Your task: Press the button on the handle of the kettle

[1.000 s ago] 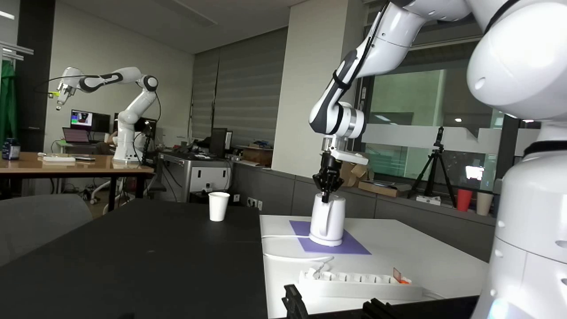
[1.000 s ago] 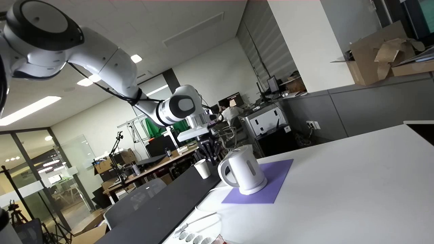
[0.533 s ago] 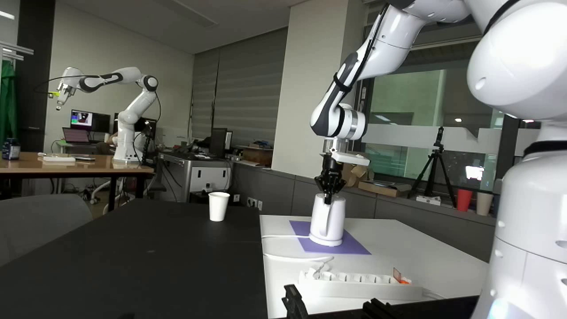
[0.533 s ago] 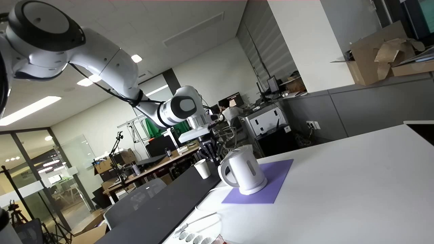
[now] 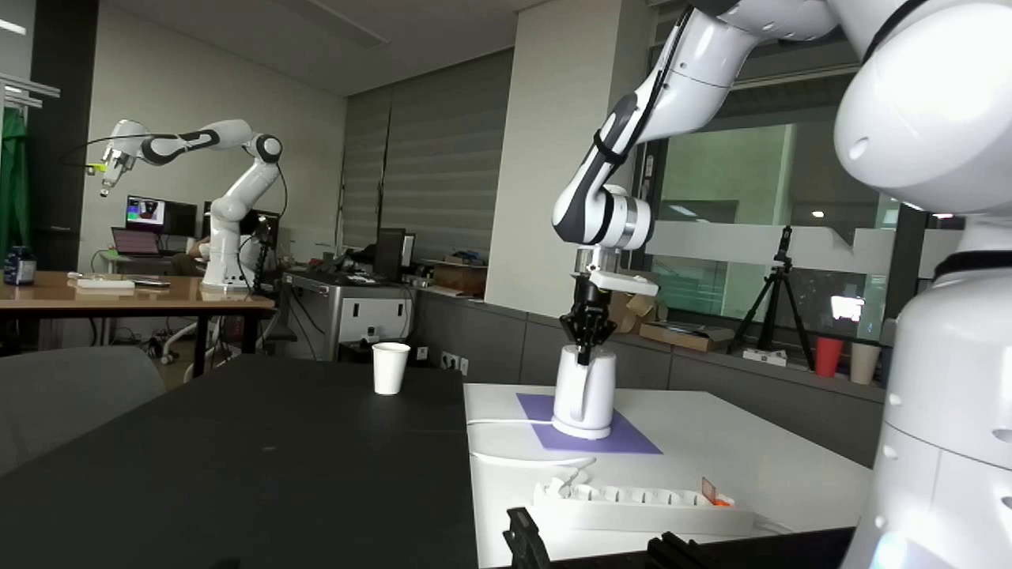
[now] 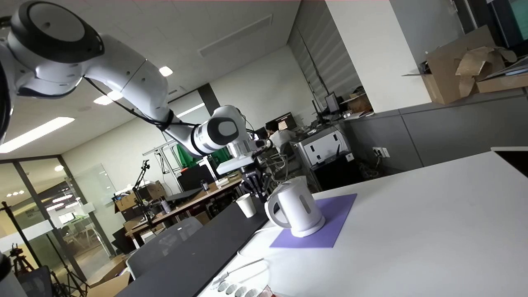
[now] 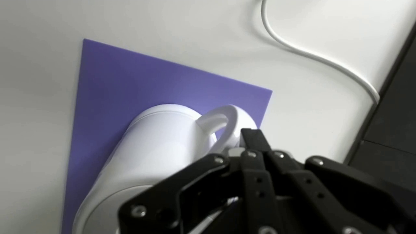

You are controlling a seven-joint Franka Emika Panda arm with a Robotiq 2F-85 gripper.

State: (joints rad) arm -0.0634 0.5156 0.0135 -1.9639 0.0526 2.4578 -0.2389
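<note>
Black screw-dotted claw point(image 7: 255, 139), jaws tight together, at the looped handle point(image 7: 240, 119) of a smooth white tapered kettle point(image 7: 159, 146).

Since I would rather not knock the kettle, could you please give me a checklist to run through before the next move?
Kettle upright on the purple mat: ok.
Gripper shut for pressing: ok, its jaws look together.
Gripper at the upper end of the handle: ok.
Button clearly visible: not ok, I cannot make it out.
Contact with the button: cannot tell.
White cup apart from the kettle: ok, it stands on the black table.
</note>
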